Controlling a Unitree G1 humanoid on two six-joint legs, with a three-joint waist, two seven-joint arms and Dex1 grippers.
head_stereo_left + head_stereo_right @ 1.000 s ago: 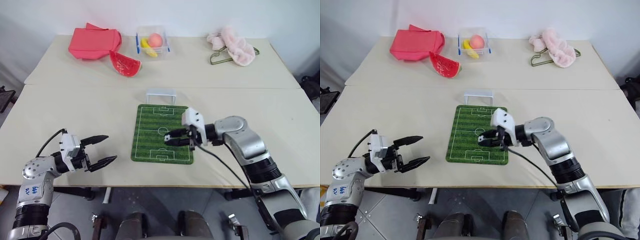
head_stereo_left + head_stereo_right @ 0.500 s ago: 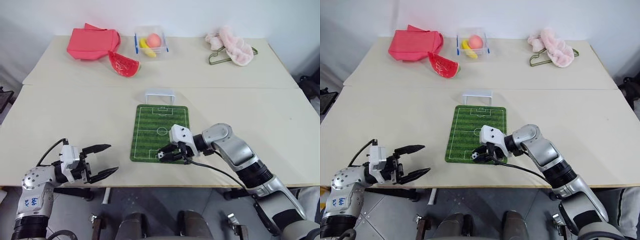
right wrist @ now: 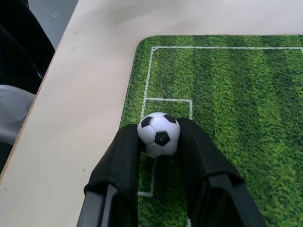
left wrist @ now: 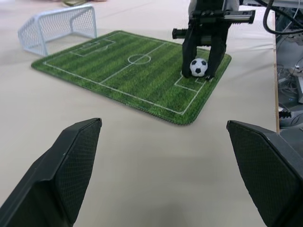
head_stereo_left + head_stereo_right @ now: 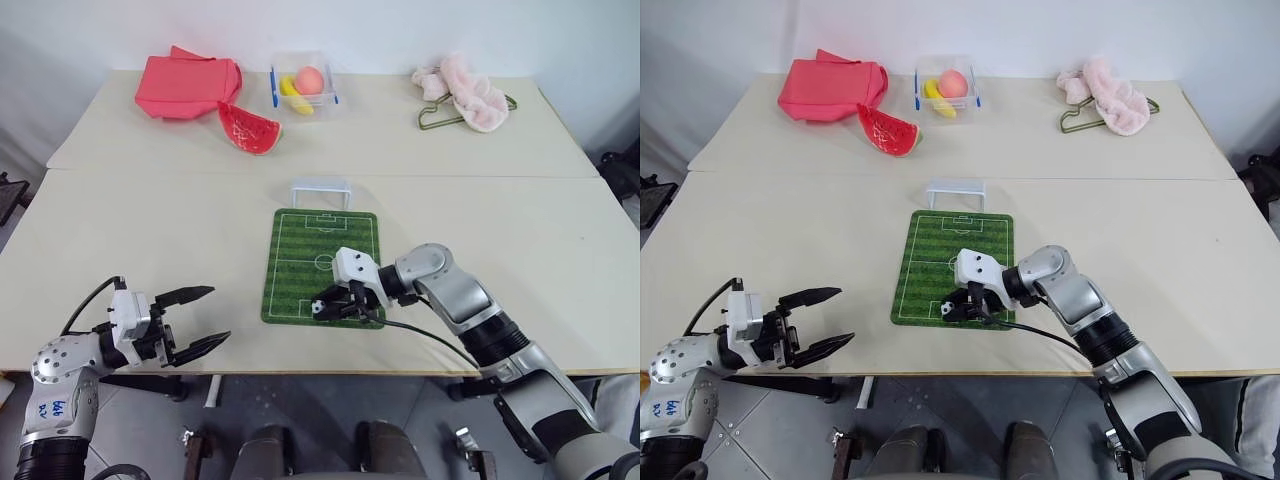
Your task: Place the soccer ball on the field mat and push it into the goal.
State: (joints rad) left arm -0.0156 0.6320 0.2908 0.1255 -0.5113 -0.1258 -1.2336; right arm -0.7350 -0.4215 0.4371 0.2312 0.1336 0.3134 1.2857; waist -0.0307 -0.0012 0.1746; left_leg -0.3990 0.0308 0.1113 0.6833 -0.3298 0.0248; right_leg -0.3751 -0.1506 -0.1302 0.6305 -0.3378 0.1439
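Note:
The soccer ball (image 3: 159, 134), tiny and white with black patches, is clamped between the black fingers of my right gripper (image 5: 320, 305). It sits low over the near penalty box of the field mat (image 5: 322, 248), also seen as the ball (image 4: 199, 67) from the left wrist view. Whether the ball touches the green mat I cannot tell. The white goal (image 5: 321, 191) stands just past the mat's far end, its mouth facing the pitch. My left gripper (image 5: 214, 314) hangs open and empty near the table's front edge, well left of the mat.
At the back of the table lie a red cloth (image 5: 187, 78), a watermelon slice (image 5: 250, 127), a clear box (image 5: 303, 83) of fruit and a pink fluffy item on a hanger (image 5: 463, 93). The table's front edge (image 5: 300, 372) runs just below the mat.
My right gripper has carried the ball from mid-mat down to the mat's near end. The left gripper has drawn back slightly toward the table's front edge, still open.

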